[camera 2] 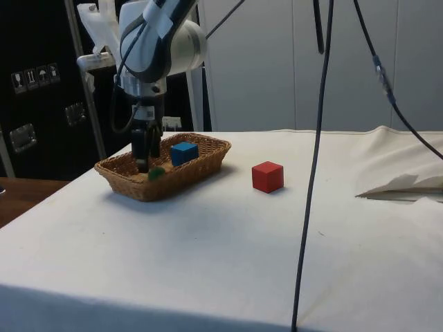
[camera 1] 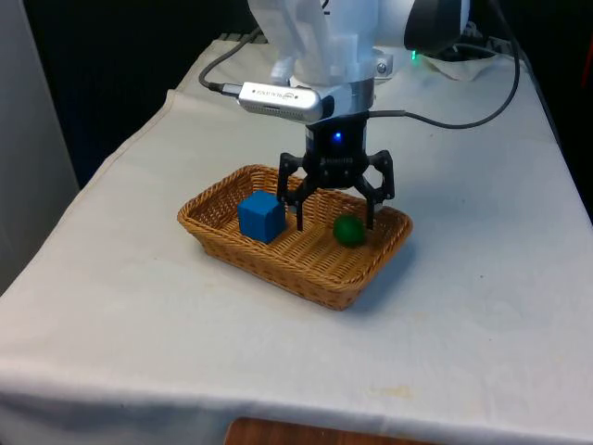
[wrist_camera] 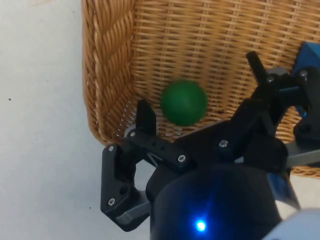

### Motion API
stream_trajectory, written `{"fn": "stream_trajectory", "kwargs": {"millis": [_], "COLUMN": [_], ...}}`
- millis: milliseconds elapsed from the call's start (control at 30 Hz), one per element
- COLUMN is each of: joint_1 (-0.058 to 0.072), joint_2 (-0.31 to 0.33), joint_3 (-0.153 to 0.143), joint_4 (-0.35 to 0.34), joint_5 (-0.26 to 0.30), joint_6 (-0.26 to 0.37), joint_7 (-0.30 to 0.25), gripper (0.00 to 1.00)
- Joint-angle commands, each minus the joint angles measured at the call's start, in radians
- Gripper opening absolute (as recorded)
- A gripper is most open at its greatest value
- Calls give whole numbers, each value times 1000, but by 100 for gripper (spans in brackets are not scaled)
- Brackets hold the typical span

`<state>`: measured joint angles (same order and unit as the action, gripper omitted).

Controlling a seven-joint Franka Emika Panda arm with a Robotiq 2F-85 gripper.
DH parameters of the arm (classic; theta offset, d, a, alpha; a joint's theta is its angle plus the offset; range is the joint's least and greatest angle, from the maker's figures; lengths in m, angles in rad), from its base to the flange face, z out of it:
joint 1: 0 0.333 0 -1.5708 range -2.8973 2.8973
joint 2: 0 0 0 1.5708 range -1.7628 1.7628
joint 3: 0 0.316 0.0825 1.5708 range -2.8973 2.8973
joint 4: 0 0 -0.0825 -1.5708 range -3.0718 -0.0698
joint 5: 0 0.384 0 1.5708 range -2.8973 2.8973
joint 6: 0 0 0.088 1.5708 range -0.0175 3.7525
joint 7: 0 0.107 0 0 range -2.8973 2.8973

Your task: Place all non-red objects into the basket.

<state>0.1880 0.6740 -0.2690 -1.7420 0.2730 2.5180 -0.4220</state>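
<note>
We see a woven wicker basket (camera 1: 278, 264), oblong with a braided rim, sitting at the centre of the front view on the white-clothed desk (camera 1: 139, 306). Inside it lie a matte blue cube (camera 1: 260, 216) with crisp edges, towards the front view's left, and a smooth green ball (camera 1: 348, 230) towards the front view's right, resting on the weave near one end wall. In the side view, a red cube (camera 2: 267, 176) stands on the cloth just right of centre, well apart from the basket. The white arm reaches straight down over the basket, and its black pincer (camera 1: 335, 215) hangs with fingers spread wide, gripping nothing, the ball lying loose between and below the fingertips (wrist_camera: 146, 116).
</note>
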Motion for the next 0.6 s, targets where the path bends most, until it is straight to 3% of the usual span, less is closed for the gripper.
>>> {"fn": "stream_trajectory", "kwargs": {"millis": [0,167,300,333,367,567], "joint_1": [-5,10,13,6,14,17], "joint_2": [-3,-21,-40,-35,-44,-70], "joint_3": [6,-7,-15,-7,-16,-25], "joint_4": [0,-9,-12,-4,-13,-15], "joint_5": [6,-6,-7,0,-7,-9], "joint_6": [1,-8,-36,-36,-41,-76], "joint_7": [-6,15,38,28,42,69], "gripper": [100,100,100,100,100,100]}}
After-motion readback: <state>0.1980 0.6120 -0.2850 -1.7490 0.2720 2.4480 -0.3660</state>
